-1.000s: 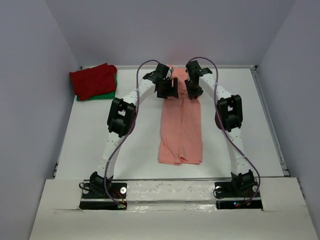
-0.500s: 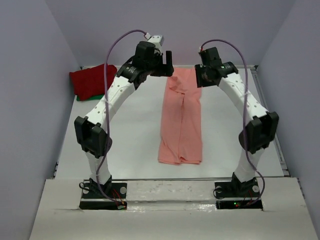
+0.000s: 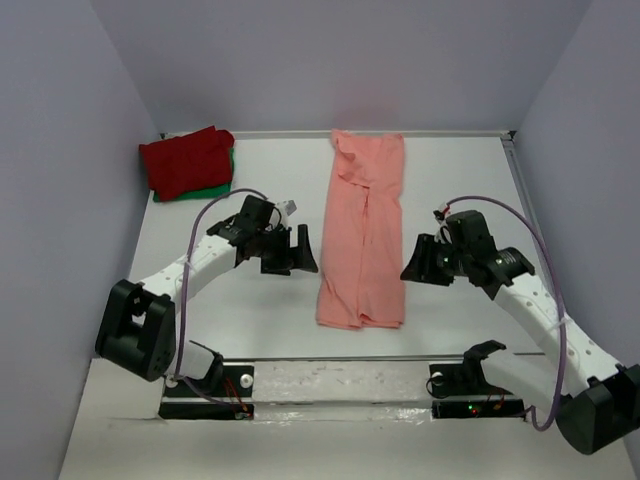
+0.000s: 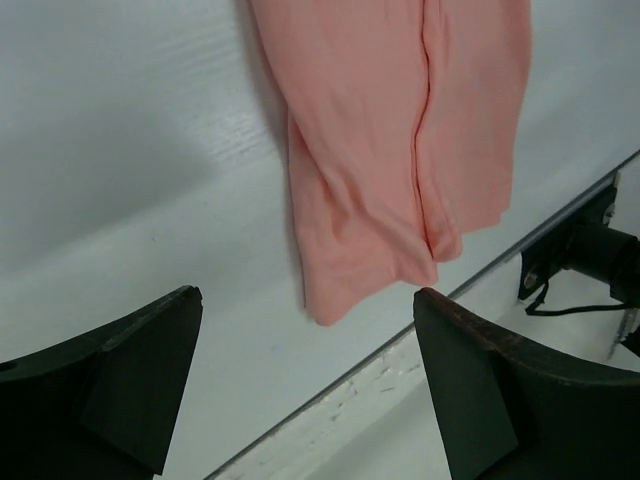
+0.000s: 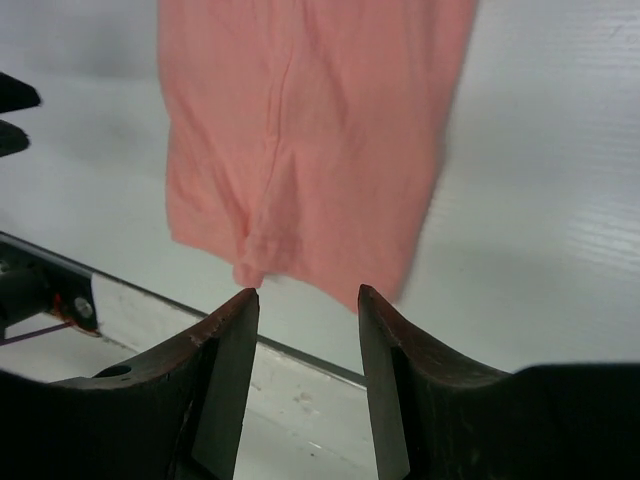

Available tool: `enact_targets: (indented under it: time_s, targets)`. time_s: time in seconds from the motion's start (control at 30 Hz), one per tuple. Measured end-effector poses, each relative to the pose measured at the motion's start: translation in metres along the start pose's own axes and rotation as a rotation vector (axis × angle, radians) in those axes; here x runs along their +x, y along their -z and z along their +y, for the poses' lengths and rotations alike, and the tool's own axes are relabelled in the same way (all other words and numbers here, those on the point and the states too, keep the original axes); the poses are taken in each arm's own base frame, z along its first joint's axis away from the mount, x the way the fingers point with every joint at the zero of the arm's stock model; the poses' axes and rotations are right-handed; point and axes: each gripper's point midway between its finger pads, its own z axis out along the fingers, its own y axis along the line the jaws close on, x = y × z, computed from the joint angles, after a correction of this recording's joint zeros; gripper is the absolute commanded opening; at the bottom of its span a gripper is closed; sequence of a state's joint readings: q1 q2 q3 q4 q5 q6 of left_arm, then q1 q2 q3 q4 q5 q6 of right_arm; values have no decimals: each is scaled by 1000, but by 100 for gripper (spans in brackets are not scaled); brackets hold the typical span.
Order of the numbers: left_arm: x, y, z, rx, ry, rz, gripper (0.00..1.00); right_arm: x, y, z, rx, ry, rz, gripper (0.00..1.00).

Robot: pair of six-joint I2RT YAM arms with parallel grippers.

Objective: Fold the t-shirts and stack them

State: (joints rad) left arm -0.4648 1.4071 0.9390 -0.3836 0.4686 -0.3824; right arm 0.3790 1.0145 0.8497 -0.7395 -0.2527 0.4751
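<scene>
Left gripper (image 3: 297, 252): jaws spread wide, nothing between them, held low beside the left edge of the salmon-pink t-shirt (image 3: 365, 230). Right gripper (image 3: 420, 265): jaws parted by a narrower gap, also empty, just beside the shirt's right edge. Neither gripper touches the cloth. The salmon-pink t-shirt lies flat on the white table (image 3: 250, 315) as a long narrow strip, its sides folded inward to meet along a central seam, running from the far edge to near the front edge. The dark red t-shirt (image 3: 185, 160), folded, rests on the green t-shirt (image 3: 218, 188) in the far left corner, well apart from both arms.
</scene>
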Motion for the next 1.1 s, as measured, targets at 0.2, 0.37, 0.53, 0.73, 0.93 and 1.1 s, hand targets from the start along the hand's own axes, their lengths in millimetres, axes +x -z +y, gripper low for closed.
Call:
enact_targets:
  time_s: [0.2,0.37,0.53,0.73,0.93,1.1]
  targets:
    - [25,3,-12,139,59,12,96,22,10,4,-67,-104,-27,49]
    - [35,-3,-21,233,97,36,96,56,-4,-15,-24,-228,46,49]
    - [50,-15,-11,222,167,88,96,74,-9,-27,11,-301,61,48]
    - [64,-29,0,196,247,141,95,84,-17,-36,49,-348,92,48]
    - [81,-35,7,176,310,188,95,89,-26,-41,58,-377,97,47]
    - [87,-41,6,184,331,208,95,100,-40,-51,96,-397,140,47]
